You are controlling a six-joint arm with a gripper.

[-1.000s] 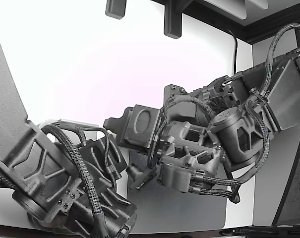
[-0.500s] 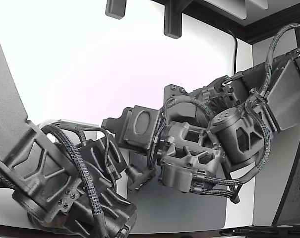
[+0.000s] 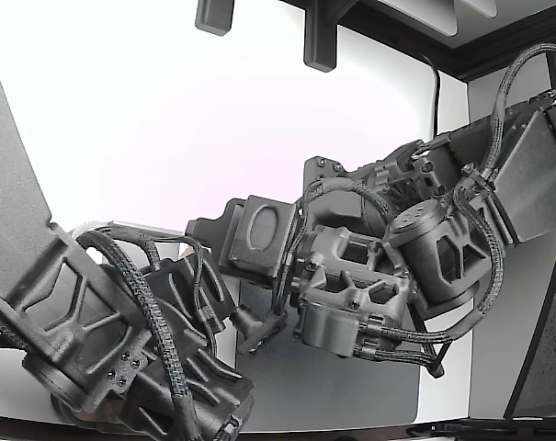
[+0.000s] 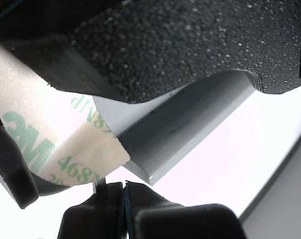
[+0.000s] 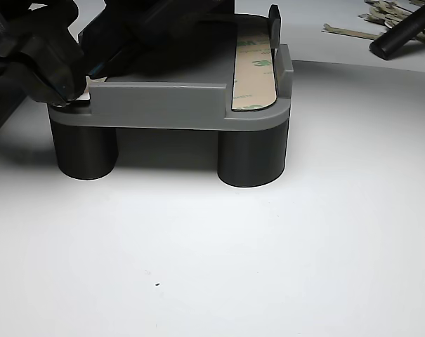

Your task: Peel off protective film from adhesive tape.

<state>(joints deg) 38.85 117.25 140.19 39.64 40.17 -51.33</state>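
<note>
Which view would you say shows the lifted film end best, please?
The wrist view: the film fills it close up, curling off the grey part, green print legible. The other view shows only a sliver of it at the gripper. In the exterior view, the arms hide it.

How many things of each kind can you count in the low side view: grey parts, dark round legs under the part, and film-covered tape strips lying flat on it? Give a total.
Grey part: 1
Dark round legs: 2
Film-covered tape strip lying flat on the part: 1
Total: 4
</note>
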